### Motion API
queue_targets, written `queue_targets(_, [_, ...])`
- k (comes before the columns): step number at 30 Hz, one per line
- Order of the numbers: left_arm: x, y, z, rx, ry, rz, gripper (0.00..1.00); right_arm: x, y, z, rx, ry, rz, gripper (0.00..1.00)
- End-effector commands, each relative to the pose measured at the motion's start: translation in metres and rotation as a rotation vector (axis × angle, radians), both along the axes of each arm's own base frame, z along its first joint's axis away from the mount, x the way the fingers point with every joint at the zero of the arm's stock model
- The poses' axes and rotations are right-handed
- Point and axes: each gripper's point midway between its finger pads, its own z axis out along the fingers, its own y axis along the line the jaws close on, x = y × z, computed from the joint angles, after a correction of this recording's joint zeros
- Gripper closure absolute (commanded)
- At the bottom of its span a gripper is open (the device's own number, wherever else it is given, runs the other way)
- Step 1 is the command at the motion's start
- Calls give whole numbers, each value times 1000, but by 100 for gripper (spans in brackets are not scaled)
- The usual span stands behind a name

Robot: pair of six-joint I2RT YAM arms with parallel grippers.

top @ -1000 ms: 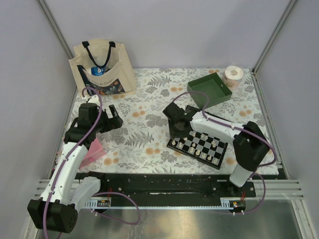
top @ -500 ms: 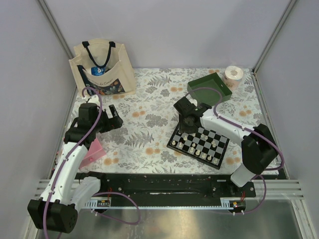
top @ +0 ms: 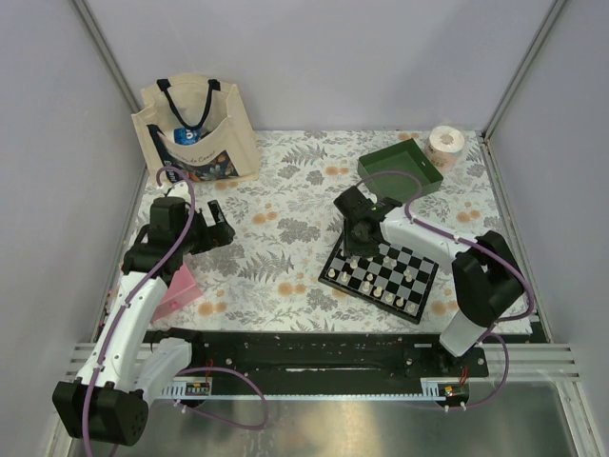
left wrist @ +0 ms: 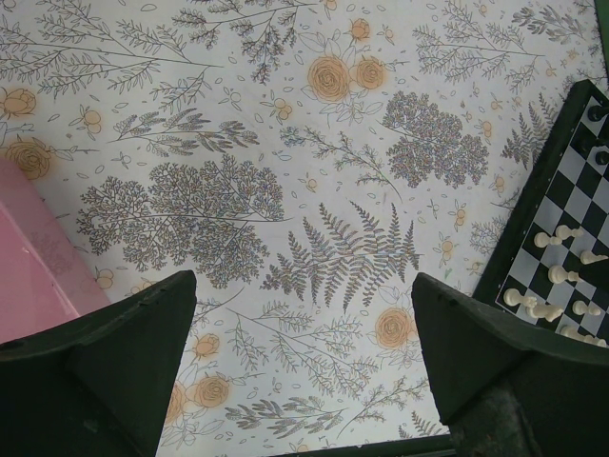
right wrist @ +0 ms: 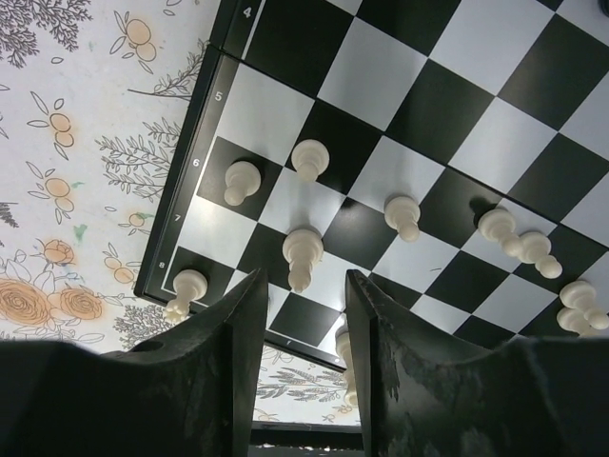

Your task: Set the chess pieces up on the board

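Just below the right gripper (right wrist: 306, 281), at the corner of the board (right wrist: 457, 105), stand several white pieces (right wrist: 301, 259), one directly ahead of its tips. The jaws are partly open and appear to hold nothing. The step looks like picking that piece; next, lower astride it, close gently, avoid neighbours.

Green tray (top: 402, 171) sits cornerwise on the floral cloth (top: 285, 190) | paper roll (top: 445, 143) just behind the tray's right corner | tote bag (top: 195, 129) far to its left, blue item (top: 187, 135) inside | pink object (top: 176, 290) well off to the tray's near-left
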Motion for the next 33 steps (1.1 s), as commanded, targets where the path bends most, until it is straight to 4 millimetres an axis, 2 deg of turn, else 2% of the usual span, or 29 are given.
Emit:
queue_targets(1, [9,-3,7,-11,-43,-12,1,5,8,2,36,-8,14,54])
queue_targets(11, [8,-2,6,-10,-40,-10,1,-4,-1,-14,-4,26,5,56])
queue_targets(19, [8,-3,7,-13,-41,-14,1,-3,2,-15,10,29,11,62])
queue_targets(22, [8,-3,8,-13,-44,-14,1,-4,4,-15,18,34,16,67])
queue_targets(25, [8,-2,7,-10,-43,-13,1,-3,5,-15,22,35,17,76])
queue_targets(33, [9,-2,7,-13,-43,-10,1,-5,4,-6,40,20,18,88])
